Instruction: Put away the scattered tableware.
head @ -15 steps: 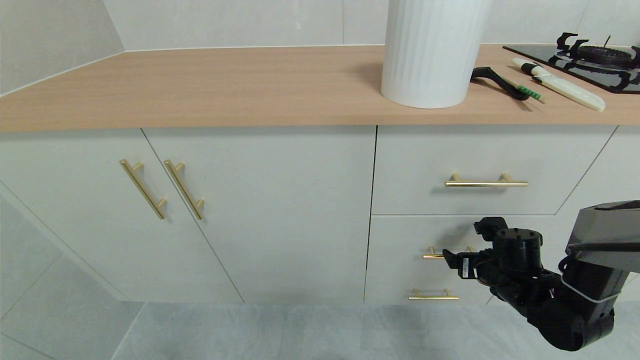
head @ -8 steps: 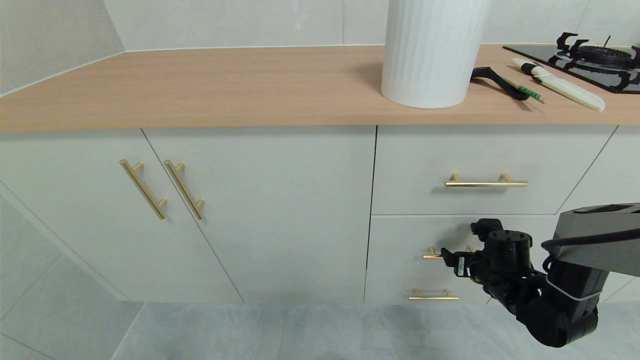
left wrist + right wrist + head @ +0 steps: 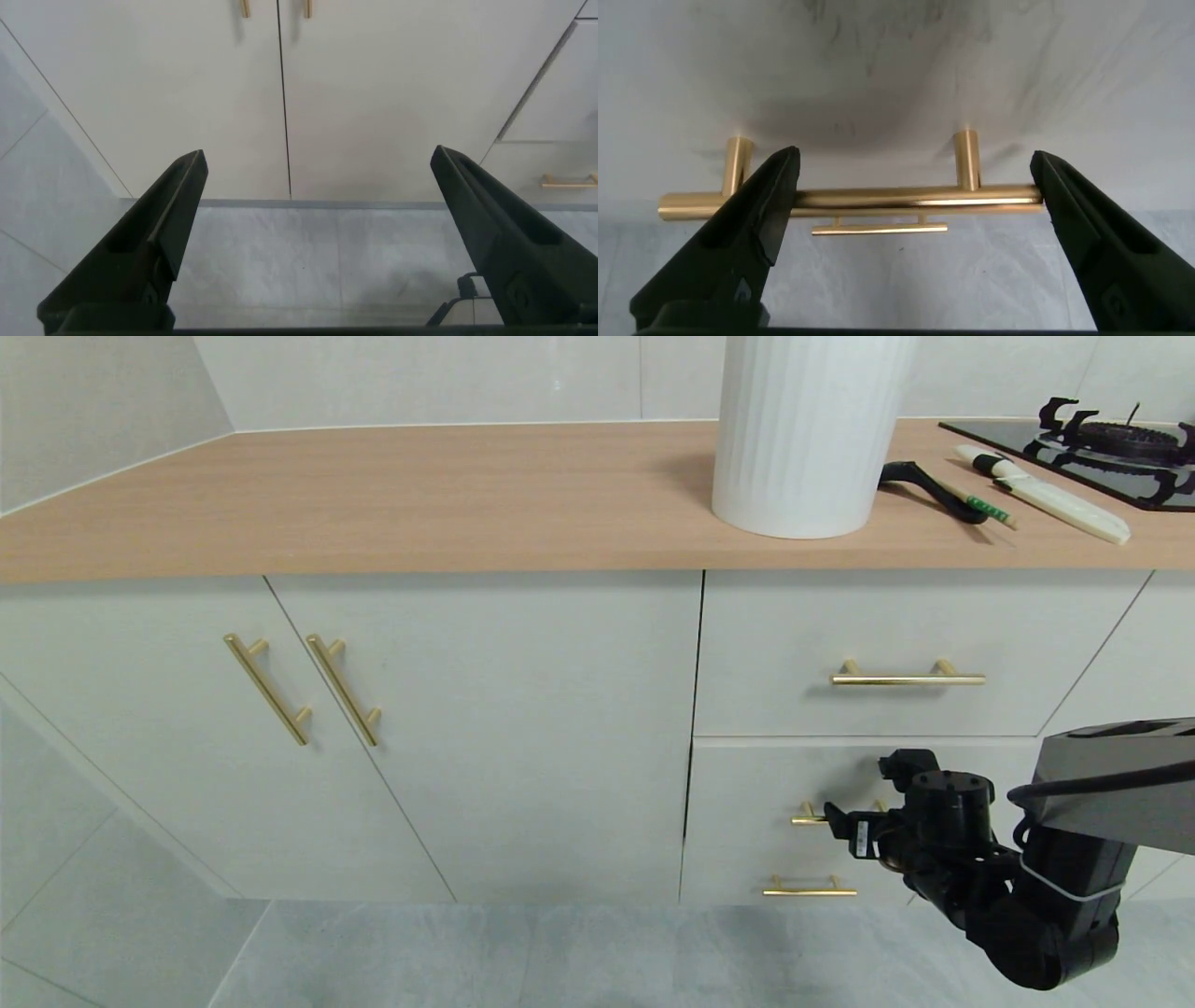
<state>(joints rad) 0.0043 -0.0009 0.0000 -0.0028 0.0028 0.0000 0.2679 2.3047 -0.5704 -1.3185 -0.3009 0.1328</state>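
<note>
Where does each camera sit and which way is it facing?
Head: high, facing forward and down at countertop and cabinets; right gripper low right.
Left wrist: faces cabinet doors and floor past open left gripper.
Right wrist: close on middle drawer handle, framed by the right gripper.
Head and right wrist share that handle.

One worktop [image 3: 420, 495] carries four loose things: one white ribbed container [image 3: 803, 439], one black-handled utensil [image 3: 920, 481], one green-banded stick [image 3: 985, 509] (single or a pair, I cannot tell) and one cream knife [image 3: 1055, 504]. One black burner grate [image 3: 1120, 439] sits at the far right corner.

Below are two cupboard doors, the left door [image 3: 140, 747] and the right door [image 3: 523, 728], each with one upright gold handle. Next to them are three level gold handles, stacked: the top handle [image 3: 907, 679], the middle handle [image 3: 808, 819] and the bottom handle [image 3: 809, 891]. That makes five gold handles.

There are two claws, the left claw [image 3: 318, 157] and the right claw [image 3: 913, 159], each with two fingers.
</note>
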